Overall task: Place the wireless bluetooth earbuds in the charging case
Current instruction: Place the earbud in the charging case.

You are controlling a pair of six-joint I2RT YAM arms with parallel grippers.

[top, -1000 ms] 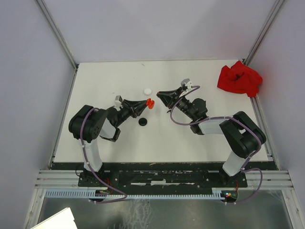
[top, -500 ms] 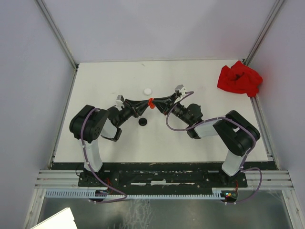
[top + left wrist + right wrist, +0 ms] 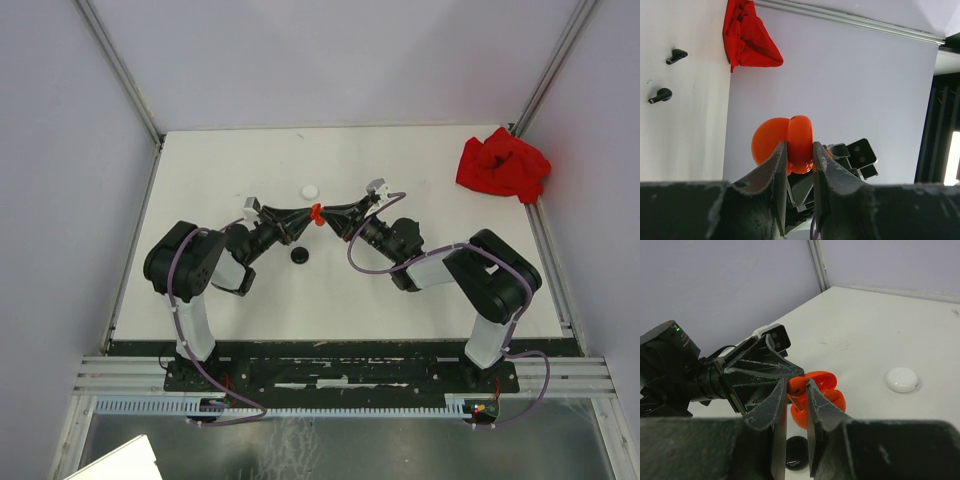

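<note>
My left gripper [image 3: 308, 213] [image 3: 800, 146] is shut on an open red charging case [image 3: 769, 141] [image 3: 827, 396] and holds it above the table. My right gripper [image 3: 326, 214] [image 3: 797, 385] is shut on a red earbud [image 3: 800, 384], its stem pointing down into the open case. The two grippers meet tip to tip at the case [image 3: 316, 213]. Two black earbuds [image 3: 676, 55] [image 3: 660, 95] lie loose on the table in the left wrist view.
A white round case [image 3: 310, 190] [image 3: 902, 379] lies just behind the grippers. A black round case [image 3: 299, 255] [image 3: 796, 451] lies just in front of them. A crumpled red cloth [image 3: 503, 165] [image 3: 747, 37] sits at the back right corner.
My right gripper swung left and brought the red earbud up to the red case in my left gripper. Over the last half second both have barely moved.
</note>
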